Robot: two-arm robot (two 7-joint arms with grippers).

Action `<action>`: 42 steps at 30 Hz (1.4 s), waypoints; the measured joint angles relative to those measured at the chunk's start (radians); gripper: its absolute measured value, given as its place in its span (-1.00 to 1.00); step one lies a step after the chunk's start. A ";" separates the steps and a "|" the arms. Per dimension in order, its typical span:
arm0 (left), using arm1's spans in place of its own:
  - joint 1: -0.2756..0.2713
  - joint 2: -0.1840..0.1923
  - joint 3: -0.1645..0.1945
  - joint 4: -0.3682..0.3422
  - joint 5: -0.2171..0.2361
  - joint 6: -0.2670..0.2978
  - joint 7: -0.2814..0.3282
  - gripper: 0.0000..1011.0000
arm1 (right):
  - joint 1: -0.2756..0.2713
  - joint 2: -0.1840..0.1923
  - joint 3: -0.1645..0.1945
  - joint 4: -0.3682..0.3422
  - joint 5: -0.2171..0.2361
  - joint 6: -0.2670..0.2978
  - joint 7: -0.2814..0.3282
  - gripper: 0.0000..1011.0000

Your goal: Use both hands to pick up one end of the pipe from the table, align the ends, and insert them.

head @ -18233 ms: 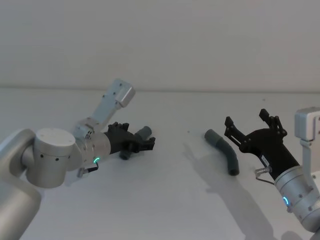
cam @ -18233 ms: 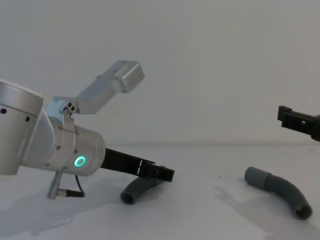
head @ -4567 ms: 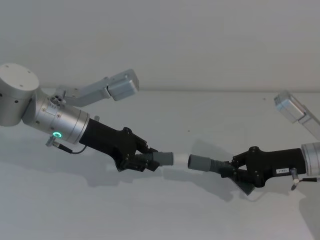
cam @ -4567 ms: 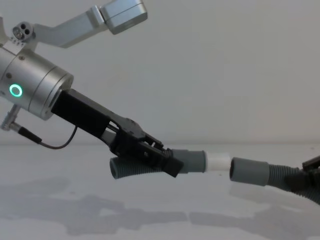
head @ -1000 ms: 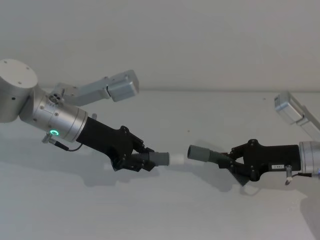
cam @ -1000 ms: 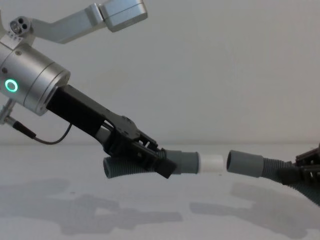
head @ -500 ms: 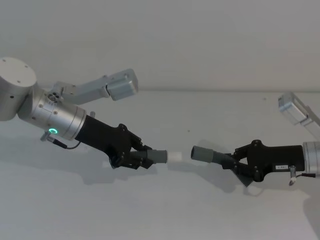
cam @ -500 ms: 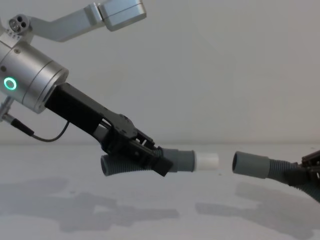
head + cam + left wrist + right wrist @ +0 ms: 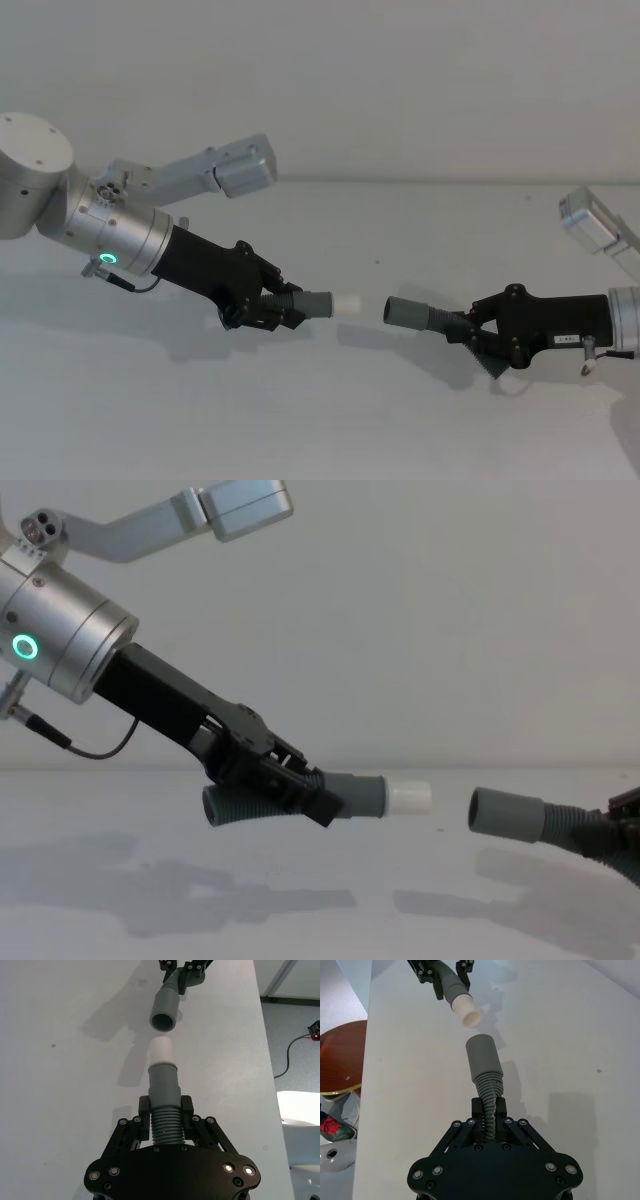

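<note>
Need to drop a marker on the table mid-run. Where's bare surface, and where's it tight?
Bare table lies along the near edge and behind both arms, toward the wall. It is tight at the centre: the left gripper holds the pipe piece with the white spigot facing the right gripper and its grey cuff, with only a narrow gap between.

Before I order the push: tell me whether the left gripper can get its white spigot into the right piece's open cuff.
Probably yes: only open air separates the white spigot from the open cuff, and they roughly face each other, though the cuff sits slightly lower.
</note>
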 joint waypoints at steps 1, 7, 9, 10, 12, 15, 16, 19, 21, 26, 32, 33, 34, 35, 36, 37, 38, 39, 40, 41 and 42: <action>0.000 0.000 0.000 0.001 0.000 -0.001 0.001 -0.32 | -0.001 0.001 0.000 -0.001 0.001 0.000 0.000 -0.76; -0.003 -0.003 0.004 0.004 -0.001 -0.005 0.007 -0.32 | -0.003 0.004 -0.004 -0.008 0.006 -0.002 -0.003 -0.76; -0.004 -0.004 0.007 0.007 -0.002 -0.008 0.009 -0.32 | -0.004 0.005 -0.006 -0.010 0.007 -0.003 -0.005 -0.76; -0.004 -0.005 0.008 0.008 -0.003 -0.008 0.010 -0.32 | -0.005 0.005 -0.007 -0.011 0.007 -0.003 -0.005 -0.76; -0.006 -0.007 0.010 0.010 -0.004 -0.011 0.011 -0.32 | -0.005 0.006 -0.009 -0.013 0.008 -0.004 -0.007 -0.76; -0.008 -0.009 0.013 0.013 -0.005 -0.014 0.011 -0.32 | -0.006 0.007 -0.012 -0.016 0.009 -0.005 -0.010 -0.76; -0.008 -0.010 0.014 0.014 -0.005 -0.015 0.012 -0.32 | -0.006 0.007 -0.012 -0.017 0.009 -0.006 -0.011 -0.76; -0.010 -0.012 0.017 0.017 -0.007 -0.018 0.012 -0.32 | -0.006 0.007 -0.015 -0.019 0.010 -0.007 -0.014 -0.76; -0.011 -0.013 0.019 0.019 -0.007 -0.019 0.012 -0.32 | -0.006 0.007 -0.017 -0.020 0.010 -0.007 -0.016 -0.76; -0.016 -0.016 0.026 0.024 -0.009 -0.022 0.012 -0.32 | -0.005 0.007 -0.022 -0.023 0.011 -0.008 -0.019 -0.76; -0.022 -0.019 0.034 0.030 -0.010 -0.025 0.007 -0.32 | -0.003 0.006 -0.028 -0.024 0.013 -0.009 -0.022 -0.76; -0.023 -0.020 0.036 0.032 -0.011 -0.026 0.006 -0.32 | -0.002 0.006 -0.029 -0.024 0.013 -0.009 -0.022 -0.76; -0.024 -0.021 0.037 0.033 -0.011 -0.027 0.005 -0.32 | -0.001 0.006 -0.031 -0.024 0.013 -0.009 -0.022 -0.76; -0.024 -0.021 0.039 0.034 -0.011 -0.027 0.004 -0.32 | -0.001 0.006 -0.031 -0.024 0.014 -0.009 -0.023 -0.76; -0.025 -0.022 0.039 0.035 -0.012 -0.028 0.004 -0.32 | 0.000 0.005 -0.032 -0.024 0.014 -0.009 -0.023 -0.76; -0.026 -0.022 0.041 0.037 -0.012 -0.028 0.003 -0.32 | 0.000 0.005 -0.033 -0.024 0.014 -0.009 -0.023 -0.76; -0.027 -0.023 0.043 0.038 -0.012 -0.029 0.002 -0.32 | 0.002 0.004 -0.035 -0.023 0.014 -0.010 -0.023 -0.76; -0.028 -0.023 0.044 0.039 -0.013 -0.029 0.001 -0.32 | 0.002 0.004 -0.036 -0.023 0.015 -0.010 -0.024 -0.76; -0.029 -0.024 0.046 0.040 -0.013 -0.030 0.000 -0.32 | 0.003 0.004 -0.036 -0.022 0.015 -0.010 -0.024 -0.76; -0.030 -0.024 0.047 0.042 -0.013 -0.030 -0.001 -0.32 | 0.004 0.003 -0.037 -0.022 0.015 -0.010 -0.024 -0.76; -0.031 -0.025 0.048 0.042 -0.014 -0.031 -0.001 -0.32 | 0.005 0.002 -0.039 -0.021 0.015 -0.010 -0.025 -0.76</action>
